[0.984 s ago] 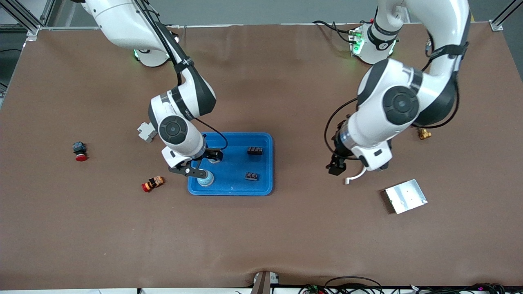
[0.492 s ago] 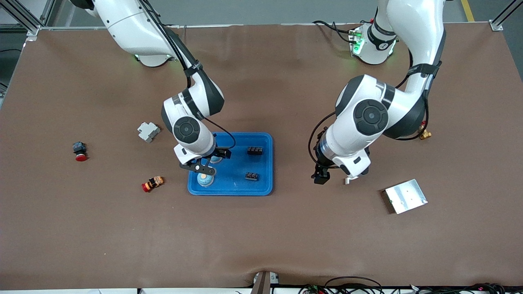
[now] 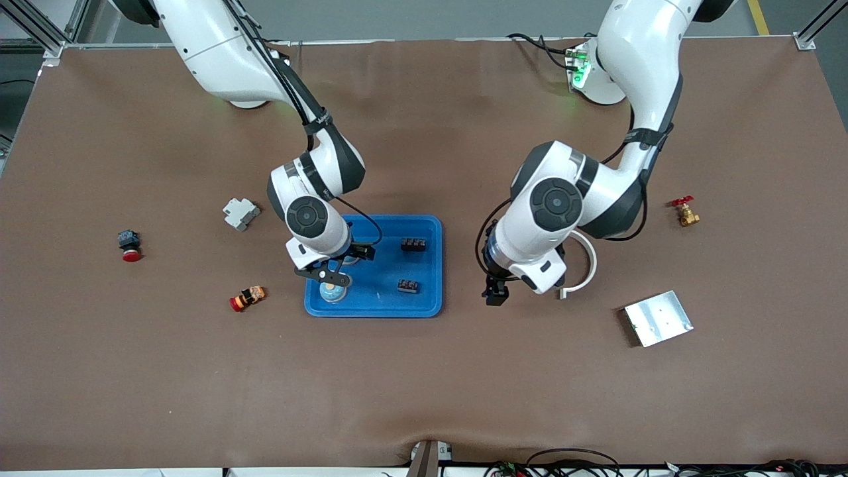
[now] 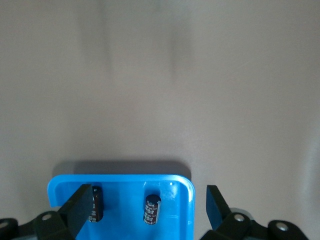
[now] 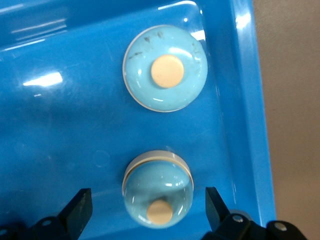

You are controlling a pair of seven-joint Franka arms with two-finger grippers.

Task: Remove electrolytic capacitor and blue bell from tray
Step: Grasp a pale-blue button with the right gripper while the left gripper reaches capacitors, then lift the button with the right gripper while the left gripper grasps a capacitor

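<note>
The blue tray (image 3: 434, 265) serves as the landmark. 2 light-blue bells lie inside it at the right arm's end: one bell (image 5: 165, 68) (image 3: 333, 292) near the tray's corner closest to the front camera, the second bell (image 5: 158, 188) just beside it, mostly hidden under the arm in the front view. 2 black capacitors (image 4: 152, 209) (image 3: 408, 286) rest in the tray toward the left arm's end. The right gripper (image 3: 329, 270) (image 5: 147, 212) hangs over the bells, its jaws spread wide and holding nothing. The left gripper (image 3: 497, 293) (image 4: 149, 212) hovers over bare table just beside the tray's left-arm end, fingers apart and empty.
</note>
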